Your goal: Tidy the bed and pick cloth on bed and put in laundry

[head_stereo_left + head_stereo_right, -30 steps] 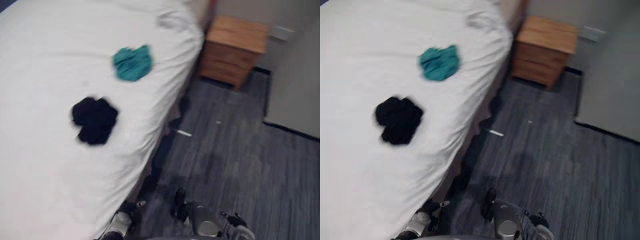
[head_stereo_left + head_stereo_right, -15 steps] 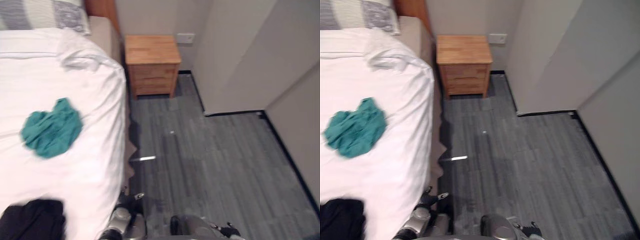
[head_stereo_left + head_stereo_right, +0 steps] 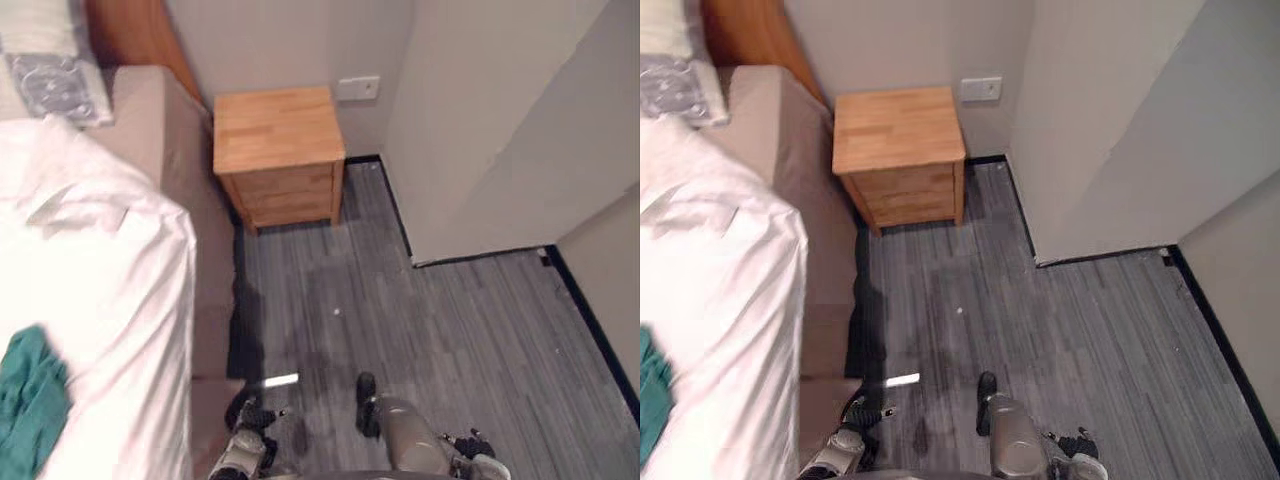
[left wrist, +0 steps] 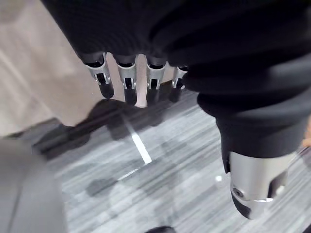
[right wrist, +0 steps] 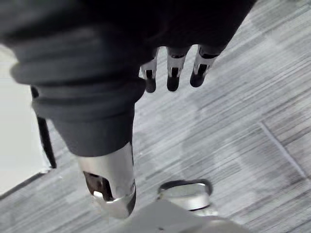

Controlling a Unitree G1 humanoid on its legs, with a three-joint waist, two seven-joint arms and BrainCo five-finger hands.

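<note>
i see the teal cloth (image 3: 25,400) lying on the white bed (image 3: 110,270) at my far left, well apart from both robot hands. left robot hand (image 4: 127,80) and right robot hand (image 5: 173,73) hang over the grey floor (image 3: 420,320), fingers straight and relaxed, both empty.

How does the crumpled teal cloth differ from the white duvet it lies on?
The teal cloth is a small bunched heap, cut off at the view's edge; the white duvet spreads over the bed. The cloth is crumpled throughout; the duvet lies mostly smooth, with one rumpled fold near the patterned grey pillow. Both are fabric on the bed, untouched: left hand and right hand hang open over the floor.
</note>
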